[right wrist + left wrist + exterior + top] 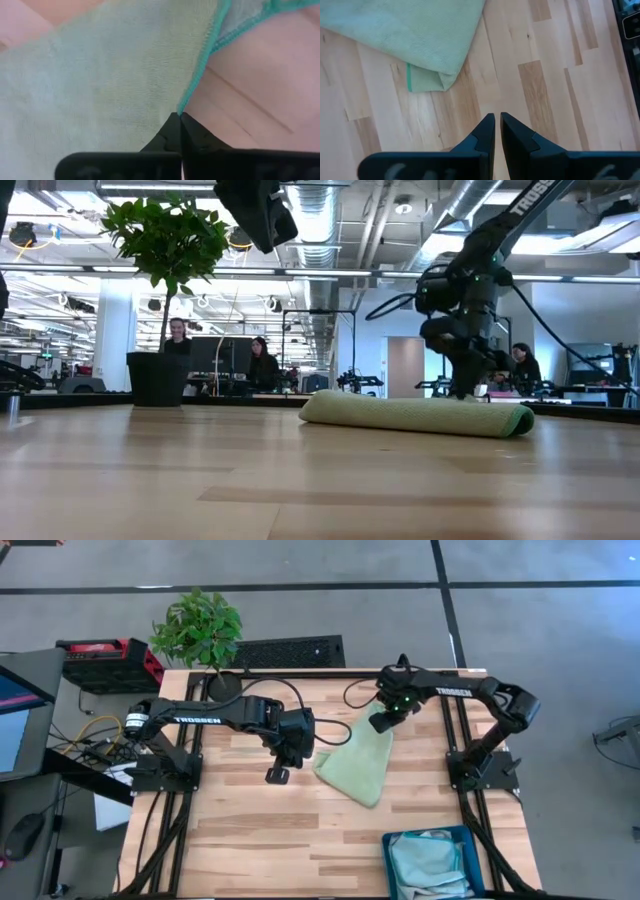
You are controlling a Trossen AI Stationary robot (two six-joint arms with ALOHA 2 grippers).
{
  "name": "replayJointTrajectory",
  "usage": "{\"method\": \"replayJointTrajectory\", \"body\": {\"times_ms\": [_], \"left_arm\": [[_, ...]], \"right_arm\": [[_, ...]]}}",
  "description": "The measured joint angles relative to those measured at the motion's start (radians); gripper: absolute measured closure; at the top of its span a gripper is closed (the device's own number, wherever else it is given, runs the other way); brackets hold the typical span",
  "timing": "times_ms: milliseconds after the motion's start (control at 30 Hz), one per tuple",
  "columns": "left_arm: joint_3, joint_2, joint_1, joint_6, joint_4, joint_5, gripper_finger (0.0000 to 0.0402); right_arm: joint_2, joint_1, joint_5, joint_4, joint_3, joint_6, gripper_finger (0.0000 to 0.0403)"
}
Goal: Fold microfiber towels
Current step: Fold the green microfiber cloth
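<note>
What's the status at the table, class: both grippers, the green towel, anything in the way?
Right gripper shut on light green towel at its far edge. Left gripper shut, empty, hovering beside towel's near-left corner. Teal bin at the near edge, clear of the fold.

Bright even overhead light; right wrist view tinted pink.

Beyond the light wooden table (260, 840) lay a grey floor (540, 630) crossed by dark lines. A potted plant (165, 290) stood at the table's far edge — behind it, an open office with exposed ceiling ducts (330, 210), bright lights, seated people (262, 365).
</note>
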Motion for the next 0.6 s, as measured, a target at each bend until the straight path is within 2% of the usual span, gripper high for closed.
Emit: {"method": "replayJointTrajectory", "body": {"times_ms": [133, 267, 433, 600], "left_arm": [[0.0, 0.0, 0.0, 0.0, 0.0, 0.0, 0.0382], [0.0, 0.0, 0.0, 0.0, -0.001, 0.0, 0.0382], [0.0, 0.0, 0.0, 0.0, 0.0, 0.0, 0.0382], [0.0, 0.0, 0.0, 0.0, 0.0, 0.0, 0.0382]], "right_arm": [[-0.071, 0.011, 0.048, -0.03, 0.0, -0.003, 0.0396], [-0.182, -0.012, 0.156, -0.149, 0.052, -0.009, 0.0399], [-0.318, -0.063, 0.318, -0.296, 0.199, -0.019, 0.04], [-0.391, -0.102, 0.4, -0.386, 0.398, -0.025, 0.0401]]}}
